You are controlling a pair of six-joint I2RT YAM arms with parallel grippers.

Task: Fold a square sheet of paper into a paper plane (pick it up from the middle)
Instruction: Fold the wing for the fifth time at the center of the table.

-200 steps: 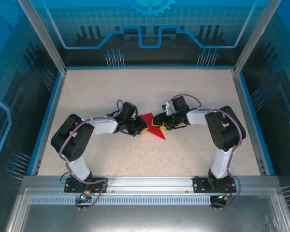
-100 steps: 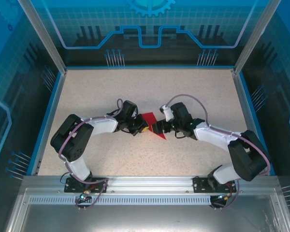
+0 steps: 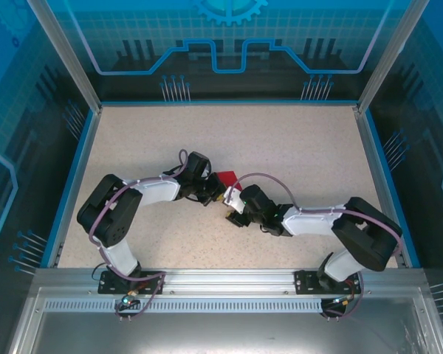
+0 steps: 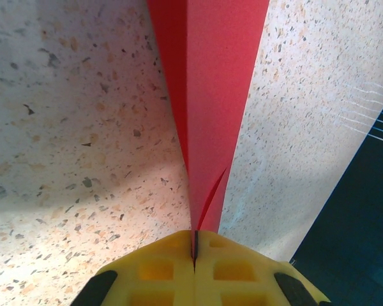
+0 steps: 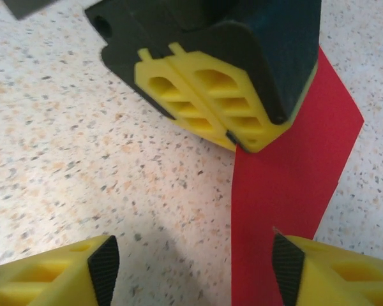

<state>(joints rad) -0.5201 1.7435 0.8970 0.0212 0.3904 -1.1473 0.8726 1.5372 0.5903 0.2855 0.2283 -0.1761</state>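
My left fingers (image 4: 156, 271) pinch the folded red paper (image 4: 217, 95); my right fingers (image 5: 45, 274), now swung round to its near side, stand wide astride its edge for creasing.

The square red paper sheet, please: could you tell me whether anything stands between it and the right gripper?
Nothing visible does. The right gripper is open with the thin bright red paper directly ahead; the left gripper is shut on its left edge.
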